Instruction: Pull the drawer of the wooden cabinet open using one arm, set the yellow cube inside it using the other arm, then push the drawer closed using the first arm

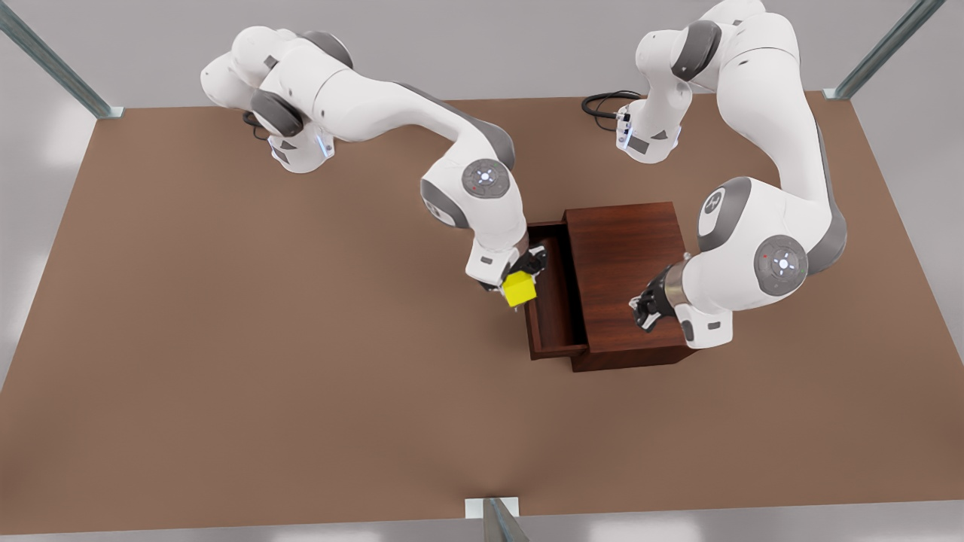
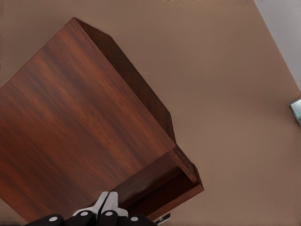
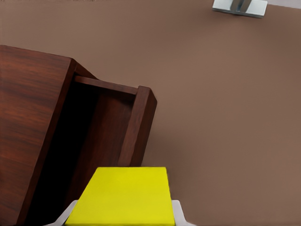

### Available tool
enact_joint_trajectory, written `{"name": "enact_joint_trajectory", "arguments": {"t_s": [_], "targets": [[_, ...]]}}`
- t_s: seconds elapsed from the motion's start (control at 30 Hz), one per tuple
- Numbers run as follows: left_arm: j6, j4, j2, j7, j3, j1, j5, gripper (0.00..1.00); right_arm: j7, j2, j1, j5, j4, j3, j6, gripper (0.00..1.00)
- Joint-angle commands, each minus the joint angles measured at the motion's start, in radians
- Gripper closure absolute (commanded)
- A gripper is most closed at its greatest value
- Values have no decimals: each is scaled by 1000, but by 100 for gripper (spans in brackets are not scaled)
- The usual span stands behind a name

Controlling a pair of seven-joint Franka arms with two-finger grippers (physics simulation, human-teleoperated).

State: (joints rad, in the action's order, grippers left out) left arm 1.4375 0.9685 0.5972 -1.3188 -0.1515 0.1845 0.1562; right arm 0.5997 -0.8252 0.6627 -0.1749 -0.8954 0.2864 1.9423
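Wooden cabinet [image 1: 623,260] standing on brown desk [image 1: 226,339], toward the front view's right of centre. Top face dark reddish-brown, streaked grain visible.

Drawer [image 1: 553,301] pulled out from the cabinet toward the front view's left. Interior open to above and dark, with no contents visible. Front panel forming the outer wall on the front view's left.

Right end effector [image 1: 518,280] positioned above the drawer's front panel, carried by the arm at the front view's left. Fingers pinching yellow cube [image 1: 520,289] between them. Cube held clear of the desk, overlapping the front panel edge as seen from the front view. In the right wrist view, yellow cube [image 3: 123,197] seen between two pale fingertips [image 3: 179,213], with the open drawer [image 3: 120,134] and cabinet [image 3: 28,122] beyond it.

Left end effector [image 1: 645,309] placed over the cabinet top near the edge toward the front view's bottom, carried by the arm at the front view's right. Not touching the drawer. In the left wrist view, left end effector [image 2: 106,203] shown with fingers pressed together, gripping nothing, above the cabinet [image 2: 70,132] top. Projecting drawer [image 2: 183,181] visible past the cabinet edge in the same view.

Black cable [image 1: 606,102] lying on the desk behind the cabinet, near the arm base.
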Motion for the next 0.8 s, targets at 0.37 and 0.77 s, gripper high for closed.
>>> {"name": "enact_joint_trajectory", "arguments": {"t_s": [0.37,0.77], "targets": [[3,2,-1,-373,6,-25,2,79,499,-74,101,-2,29,-58,230,29],[78,4,3,-600,-66,61,63,79,-162,388,-521,28,-178,106,-430,0]]}}
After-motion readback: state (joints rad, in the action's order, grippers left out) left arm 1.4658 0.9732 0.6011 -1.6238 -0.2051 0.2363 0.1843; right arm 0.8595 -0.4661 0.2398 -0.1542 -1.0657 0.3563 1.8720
